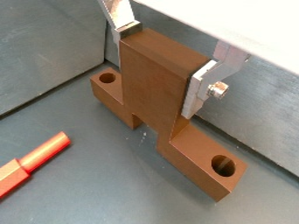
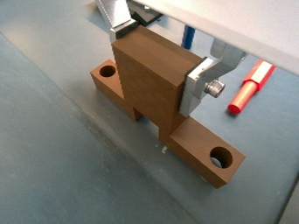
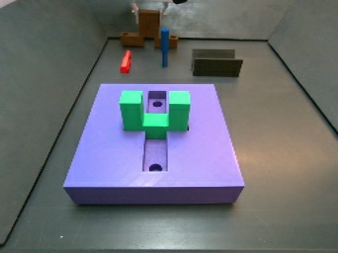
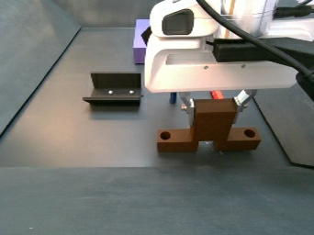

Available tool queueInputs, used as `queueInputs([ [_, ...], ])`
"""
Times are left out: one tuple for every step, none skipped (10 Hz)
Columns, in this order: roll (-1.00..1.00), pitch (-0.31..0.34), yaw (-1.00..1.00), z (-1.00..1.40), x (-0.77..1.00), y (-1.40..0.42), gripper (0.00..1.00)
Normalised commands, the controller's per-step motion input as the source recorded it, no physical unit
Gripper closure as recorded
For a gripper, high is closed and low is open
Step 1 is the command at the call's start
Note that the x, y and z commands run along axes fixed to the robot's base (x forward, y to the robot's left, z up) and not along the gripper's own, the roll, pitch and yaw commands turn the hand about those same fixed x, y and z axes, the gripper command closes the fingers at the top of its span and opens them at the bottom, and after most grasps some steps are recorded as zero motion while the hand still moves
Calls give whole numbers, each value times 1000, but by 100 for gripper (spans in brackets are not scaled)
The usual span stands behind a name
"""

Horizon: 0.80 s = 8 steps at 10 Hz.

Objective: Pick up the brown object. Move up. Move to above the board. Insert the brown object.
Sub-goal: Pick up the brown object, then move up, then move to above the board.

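Both wrist views show you the gripper with its jaws clenched on the upright middle block of the orange-brown long flat bar with a hole near each end, which lies flat on the grey table. A red stick lies nearby, apart from the bar. In a side view the bar sits at the far end near the wall, beside a blue upright post, with a dark olive channelled block to its right. Bare table separates them from the large purple-blue square board with its green U-shaped block.
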Motion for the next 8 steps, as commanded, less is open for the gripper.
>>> queueInputs([
  [0,0,0,0,0,0,100],
  [0,0,0,0,0,0,100],
  [0,0,0,0,0,0,100],
  [0,0,0,833,0,0,100],
  [-2,19,-15,787,-19,-24,100],
  [47,31,-23,493,-46,-18,100],
  [80,23,-3,216,-12,-10,100],
  [0,0,0,1400,0,0,100],
])
